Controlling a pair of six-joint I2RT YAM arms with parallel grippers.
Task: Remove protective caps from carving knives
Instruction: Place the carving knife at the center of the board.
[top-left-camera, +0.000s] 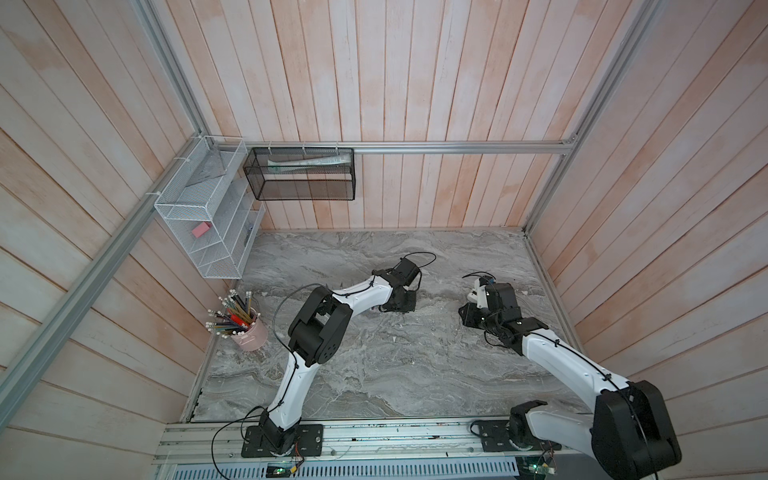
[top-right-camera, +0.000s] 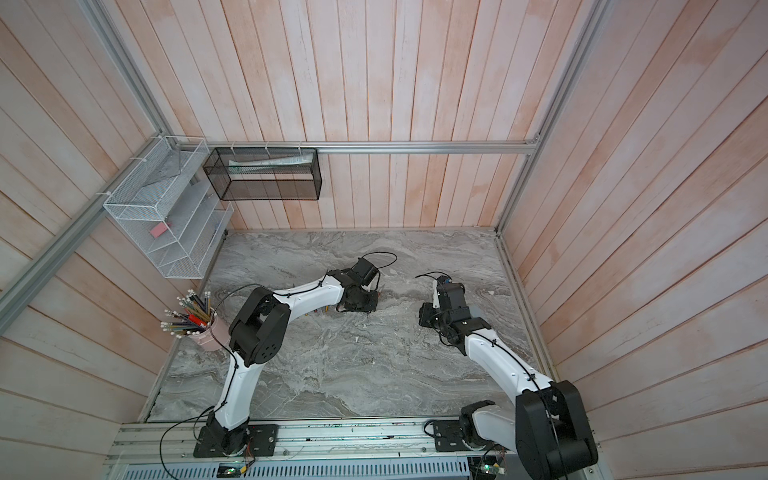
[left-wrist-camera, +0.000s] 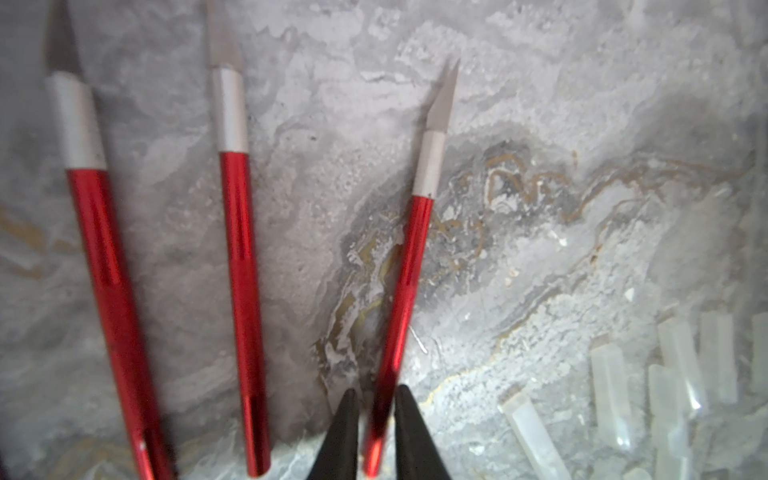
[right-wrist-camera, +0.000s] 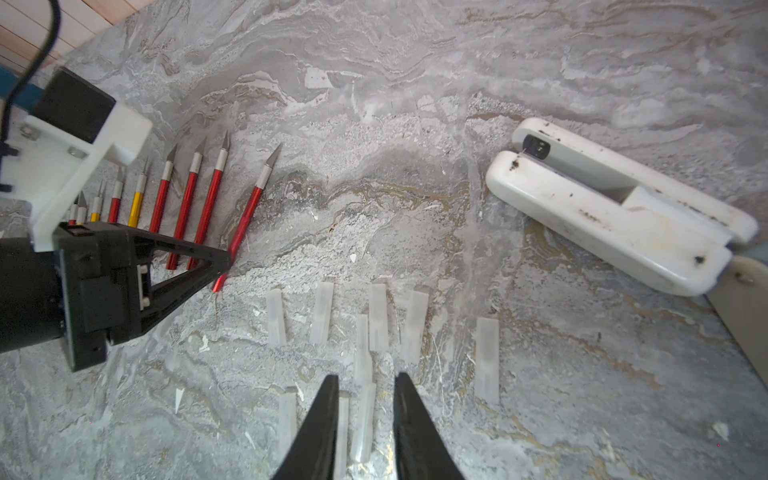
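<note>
Pencils (top-left-camera: 235, 315) — bunched in pink cup (top-left-camera: 255, 336)

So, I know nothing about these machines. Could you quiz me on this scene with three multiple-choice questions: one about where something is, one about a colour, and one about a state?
1. Where do the loose protective caps lie?
A. In a glass jar
B. On the marble table, by the right gripper
C. On a blue tray

2. What colour is the handle of the knife held by the left gripper?
A. Red
B. Yellow
C. Blue

3. That knife's blade is:
A. Capped
B. Bare
C. Snapped off

Answers:
1 B: the right wrist view shows them scattered on the marble.
2 A: the left wrist view shows a red handle between the fingers.
3 B: the grey pointed tip has no sleeve on it.
</note>
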